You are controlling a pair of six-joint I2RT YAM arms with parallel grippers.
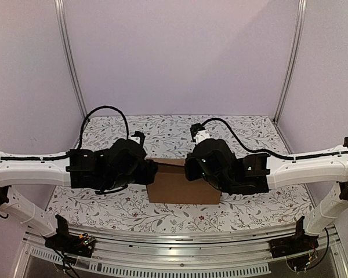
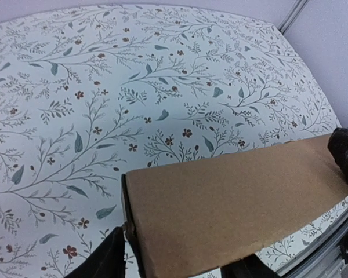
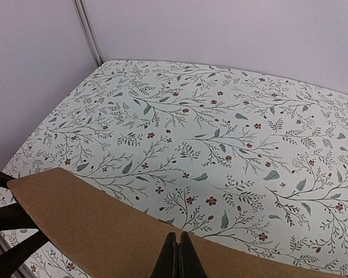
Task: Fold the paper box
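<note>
The paper box (image 1: 182,184) is a plain brown cardboard box lying flat in the middle of the table, its lid not fully down. My left gripper (image 1: 153,171) is at the box's left end. In the left wrist view its two dark fingers (image 2: 107,258) stand apart on either side of the box (image 2: 232,202); the left gripper (image 2: 180,252) is open, with a small gap to the cardboard. My right gripper (image 1: 189,168) is near the middle of the box's length. In the right wrist view the right gripper (image 3: 178,249) is shut, its tips together over the box's (image 3: 93,226) top near the far edge.
A floral tablecloth (image 1: 238,130) covers the table. Pale walls and aluminium posts (image 1: 72,63) close in the back and sides. A metal rail (image 1: 180,243) runs along the near edge. The right arm's black body (image 2: 345,152) shows at the box's far end in the left wrist view.
</note>
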